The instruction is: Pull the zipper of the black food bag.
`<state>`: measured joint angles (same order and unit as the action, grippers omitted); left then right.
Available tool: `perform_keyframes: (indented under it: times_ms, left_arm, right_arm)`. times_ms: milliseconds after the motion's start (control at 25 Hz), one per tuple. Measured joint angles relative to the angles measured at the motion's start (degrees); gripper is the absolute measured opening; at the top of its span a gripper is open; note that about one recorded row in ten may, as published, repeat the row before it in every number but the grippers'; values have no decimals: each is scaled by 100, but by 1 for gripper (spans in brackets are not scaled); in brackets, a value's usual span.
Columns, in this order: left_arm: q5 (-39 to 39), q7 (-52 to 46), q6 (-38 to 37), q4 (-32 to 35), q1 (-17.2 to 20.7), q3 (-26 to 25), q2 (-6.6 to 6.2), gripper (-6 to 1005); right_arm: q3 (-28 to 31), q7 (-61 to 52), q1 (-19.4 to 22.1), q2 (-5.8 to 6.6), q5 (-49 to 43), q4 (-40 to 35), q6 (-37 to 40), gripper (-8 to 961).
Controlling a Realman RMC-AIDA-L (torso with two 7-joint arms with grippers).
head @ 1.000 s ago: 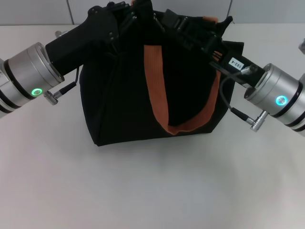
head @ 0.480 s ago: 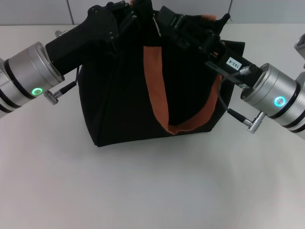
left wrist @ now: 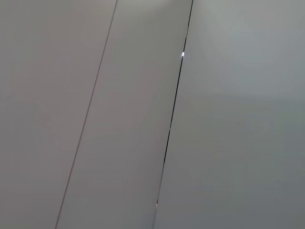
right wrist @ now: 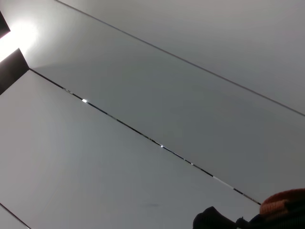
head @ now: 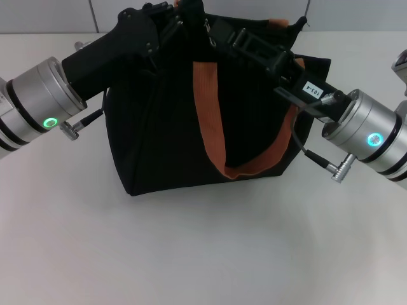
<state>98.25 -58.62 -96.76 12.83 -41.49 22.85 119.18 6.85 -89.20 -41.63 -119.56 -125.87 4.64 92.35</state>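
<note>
1. The black food bag (head: 172, 127) stands upright on the white counter (head: 203, 254), in the middle of the head view, with one orange-brown strap handle (head: 219, 127) hanging in a loop down its near face.
2. The left end effector (head: 175, 16) reaches in from the left and rests at the bag's top edge, left of centre; its fingers merge with the dark fabric, so I cannot tell whether they are apart or together.
3. The right end effector (head: 219, 32) comes in from the right along the bag's top, its tip near the left one; whether its fingers are spread or closed cannot be made out either.
4. The zipper (head: 207, 32) shows as a small silvery tab at the top edge, just beside the right end effector's tip.
5. The left wrist view shows only grey wall panels (left wrist: 143, 119). The right wrist view shows the same kind of panels, with a bit of orange strap in one corner.
</note>
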Motion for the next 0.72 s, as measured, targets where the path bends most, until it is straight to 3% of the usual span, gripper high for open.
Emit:
perform_keyframes:
  times_ms: [360, 720]
  left_arm:
    - [0, 7, 45, -4, 0, 0, 0, 95]
    - [0, 61, 53, -10, 0, 0, 0, 95]
  right_arm:
    - [-7, -22, -16, 3, 0, -2, 47, 376]
    - [-8, -92, -30, 3, 0, -62, -210, 379]
